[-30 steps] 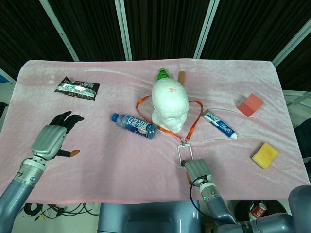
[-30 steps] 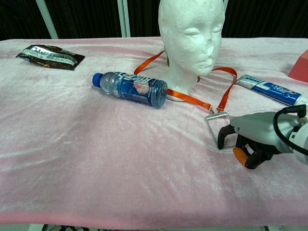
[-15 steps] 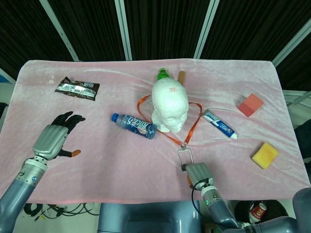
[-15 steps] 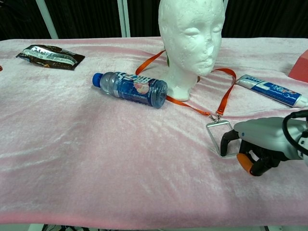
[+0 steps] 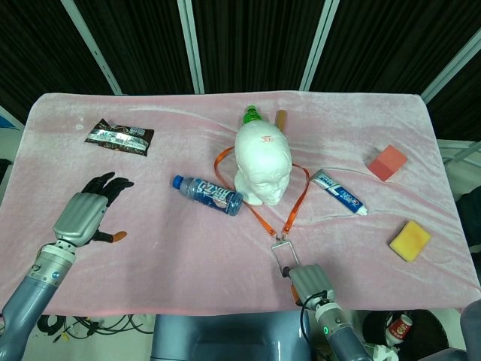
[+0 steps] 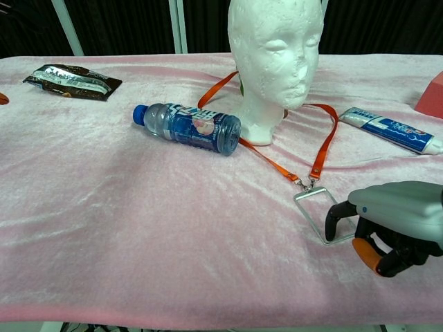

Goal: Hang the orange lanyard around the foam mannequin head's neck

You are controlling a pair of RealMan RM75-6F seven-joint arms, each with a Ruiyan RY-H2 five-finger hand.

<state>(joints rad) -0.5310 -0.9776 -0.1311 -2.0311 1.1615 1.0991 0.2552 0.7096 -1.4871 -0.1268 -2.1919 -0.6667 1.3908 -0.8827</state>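
Orange lanyard [image 5: 294, 197]: looping the foam mannequin head [image 5: 262, 159], trailing toward 6 o'clock.
Badge holder [image 6: 318, 212]: right hand [image 6: 392, 225] is pinching it.
Left hand [image 5: 85, 210]: spreading empty.
Water bottle [image 5: 207, 194]: lying at 9 o'clock.

The robot's right hand [image 6: 391, 228] pinches the clear badge holder [image 6: 320, 214] of the orange lanyard [image 6: 320, 145], whose strap runs up and away around the foam mannequin head [image 6: 277, 55]; a water bottle [image 6: 188, 128] lies farther left.
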